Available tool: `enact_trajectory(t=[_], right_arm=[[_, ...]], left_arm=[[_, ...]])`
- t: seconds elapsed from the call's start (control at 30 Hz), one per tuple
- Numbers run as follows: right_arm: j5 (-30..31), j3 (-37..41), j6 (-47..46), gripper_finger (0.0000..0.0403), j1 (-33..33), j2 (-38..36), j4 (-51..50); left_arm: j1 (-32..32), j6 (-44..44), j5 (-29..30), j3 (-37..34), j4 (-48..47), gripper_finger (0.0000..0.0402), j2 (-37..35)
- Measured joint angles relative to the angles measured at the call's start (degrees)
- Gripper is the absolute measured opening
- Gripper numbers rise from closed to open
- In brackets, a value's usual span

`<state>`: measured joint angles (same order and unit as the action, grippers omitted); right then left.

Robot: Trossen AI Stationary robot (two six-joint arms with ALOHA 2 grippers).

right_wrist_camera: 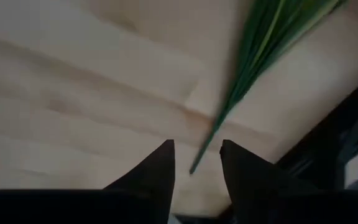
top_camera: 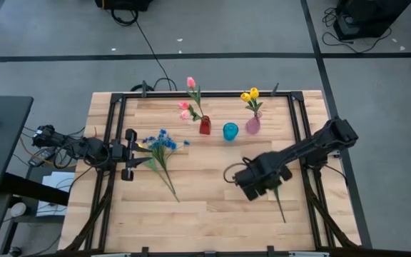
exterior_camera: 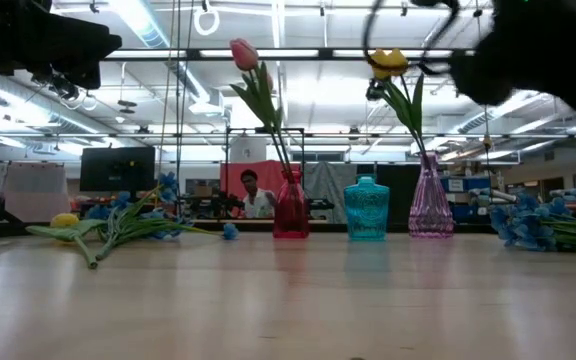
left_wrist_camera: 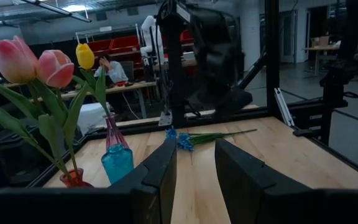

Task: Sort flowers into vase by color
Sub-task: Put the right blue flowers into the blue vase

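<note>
The red vase [top_camera: 205, 126] holds pink tulips [top_camera: 190, 84], and the pink vase [top_camera: 252, 125] holds yellow tulips [top_camera: 250, 94]. Between them the teal vase [top_camera: 230, 131] stands with nothing in it. A bunch of blue sprays [top_camera: 161, 143] lies flat on the table, and the low view shows a yellow tulip [exterior_camera: 65, 222] among it. My left gripper [top_camera: 135, 153] is open, raised beside that bunch. My right gripper [top_camera: 257, 184] is open and points down over another blue spray [exterior_camera: 528, 220]. Its fingers stand either side of the green stem's end [right_wrist_camera: 194, 167].
A black frame rail [top_camera: 302, 121] runs along the table's sides and far edge. Bare wood lies at the near middle of the table [top_camera: 212, 221]. A person [exterior_camera: 253, 195] sits in the room far behind the vases.
</note>
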<state>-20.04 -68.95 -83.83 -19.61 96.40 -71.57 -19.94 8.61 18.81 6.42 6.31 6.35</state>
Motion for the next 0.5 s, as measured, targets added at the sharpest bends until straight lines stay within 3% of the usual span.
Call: enact_trajectory(t=[0.27,0.5], right_arm=[[-6.9,9.8,-4.1,0.0191,-3.1,0.0,11.5],[-6.6,16.0,-4.8,0.0202,-3.3,0.0,15.9]], left_arm=[[0.0,0.1,0.0,0.0,0.0,0.0115,0.0],[0.0,0.1,0.0,0.0,0.0,0.0115,0.0]])
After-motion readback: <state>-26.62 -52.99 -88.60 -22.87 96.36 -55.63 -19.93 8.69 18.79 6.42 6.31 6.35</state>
